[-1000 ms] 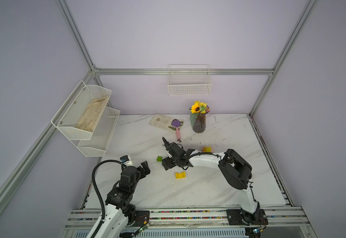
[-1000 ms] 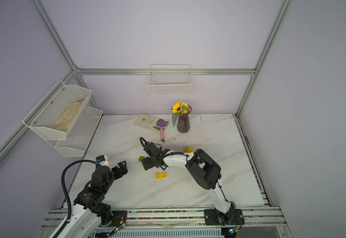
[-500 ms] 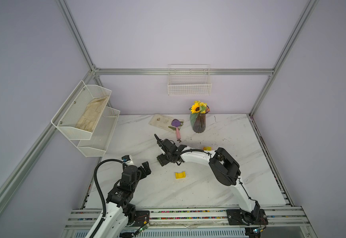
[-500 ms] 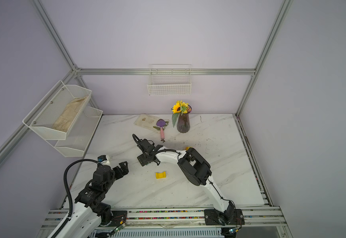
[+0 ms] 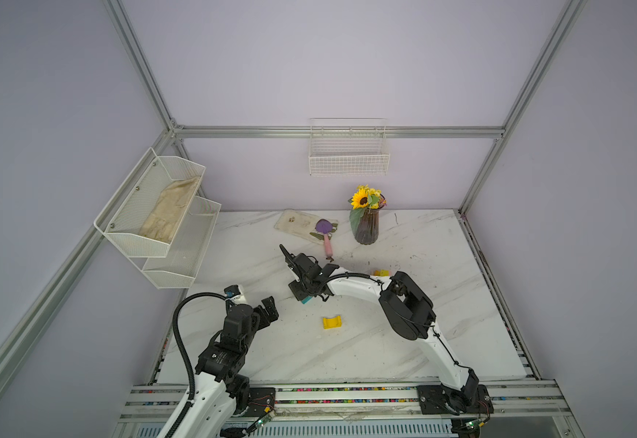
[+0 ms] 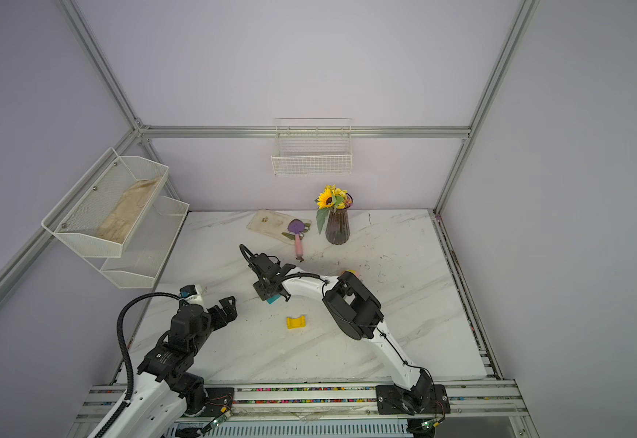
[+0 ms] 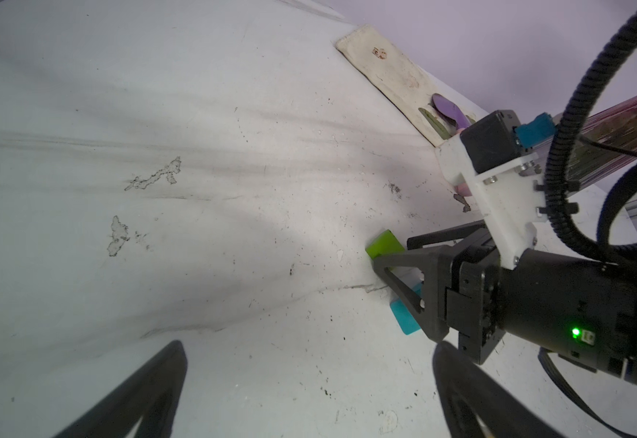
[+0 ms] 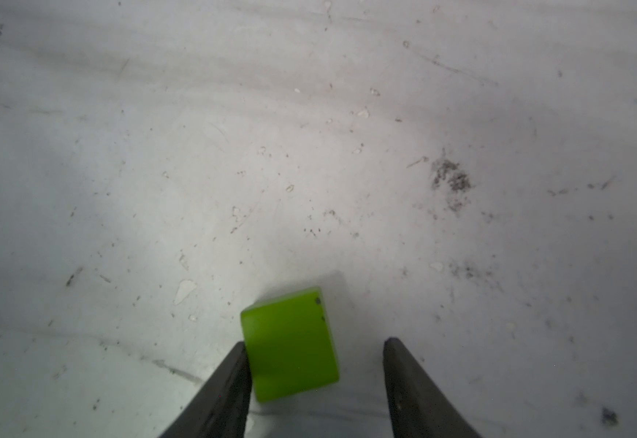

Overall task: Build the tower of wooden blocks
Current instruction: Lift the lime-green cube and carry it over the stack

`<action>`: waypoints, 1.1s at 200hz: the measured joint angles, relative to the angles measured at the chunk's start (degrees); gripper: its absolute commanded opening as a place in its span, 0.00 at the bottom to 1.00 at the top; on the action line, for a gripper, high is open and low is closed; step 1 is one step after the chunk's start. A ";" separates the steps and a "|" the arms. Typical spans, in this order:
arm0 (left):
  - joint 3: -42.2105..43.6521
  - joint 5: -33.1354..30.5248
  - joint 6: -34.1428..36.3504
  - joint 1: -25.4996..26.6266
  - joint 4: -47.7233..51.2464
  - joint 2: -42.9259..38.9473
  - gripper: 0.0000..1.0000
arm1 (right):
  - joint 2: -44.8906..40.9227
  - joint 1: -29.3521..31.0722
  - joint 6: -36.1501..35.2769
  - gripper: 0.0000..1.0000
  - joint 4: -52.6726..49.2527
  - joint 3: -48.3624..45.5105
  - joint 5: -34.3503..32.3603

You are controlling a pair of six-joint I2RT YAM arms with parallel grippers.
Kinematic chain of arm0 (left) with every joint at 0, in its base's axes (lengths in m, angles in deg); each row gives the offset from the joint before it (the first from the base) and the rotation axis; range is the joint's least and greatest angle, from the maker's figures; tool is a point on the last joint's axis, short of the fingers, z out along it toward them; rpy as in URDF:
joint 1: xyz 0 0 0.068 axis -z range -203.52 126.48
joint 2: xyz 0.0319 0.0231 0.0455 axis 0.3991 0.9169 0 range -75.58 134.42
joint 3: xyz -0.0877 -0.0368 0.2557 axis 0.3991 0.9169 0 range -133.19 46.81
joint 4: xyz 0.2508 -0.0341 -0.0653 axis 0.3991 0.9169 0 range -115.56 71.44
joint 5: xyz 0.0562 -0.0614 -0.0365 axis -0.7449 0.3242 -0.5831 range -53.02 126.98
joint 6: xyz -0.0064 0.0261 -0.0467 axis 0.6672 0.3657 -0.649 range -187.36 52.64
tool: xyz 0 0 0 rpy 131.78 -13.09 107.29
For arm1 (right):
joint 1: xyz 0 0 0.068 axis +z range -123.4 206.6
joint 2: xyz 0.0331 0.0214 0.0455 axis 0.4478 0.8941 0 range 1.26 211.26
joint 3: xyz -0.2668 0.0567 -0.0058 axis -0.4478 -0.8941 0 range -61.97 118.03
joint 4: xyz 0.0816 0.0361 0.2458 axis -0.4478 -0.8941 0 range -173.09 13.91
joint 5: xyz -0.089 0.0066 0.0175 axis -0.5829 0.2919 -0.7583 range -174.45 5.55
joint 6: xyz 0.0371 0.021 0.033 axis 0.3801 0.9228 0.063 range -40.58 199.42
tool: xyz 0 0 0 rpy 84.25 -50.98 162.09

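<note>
Straddling green block (image 8: pixel 289 343), right hand (image 8: pixel 313 341) unclenched, blk touching one finger (image 8: pixel 229 383) only.

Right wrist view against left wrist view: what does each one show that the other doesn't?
Only the right wrist view shows the gap between the green block and one finger of the right gripper. Only the left wrist view shows the teal block, the stained cloth and the purple scoop. Both show the green block and the marble table.
</note>
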 measured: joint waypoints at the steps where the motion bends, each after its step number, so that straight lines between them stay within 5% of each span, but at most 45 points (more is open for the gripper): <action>1: 0.00 0.00 0.00 0.00 0.00 0.00 1.00 | 0.00 0.00 0.02 0.55 0.00 0.00 0.00; 157: 0.00 1.97 0.63 0.00 -0.52 1.46 1.00 | 2.10 0.04 2.36 0.31 -1.16 3.15 -4.11; 220: 0.00 6.03 2.54 -0.02 -1.90 2.23 1.00 | -4.42 0.13 5.64 0.25 -3.67 -4.50 -6.82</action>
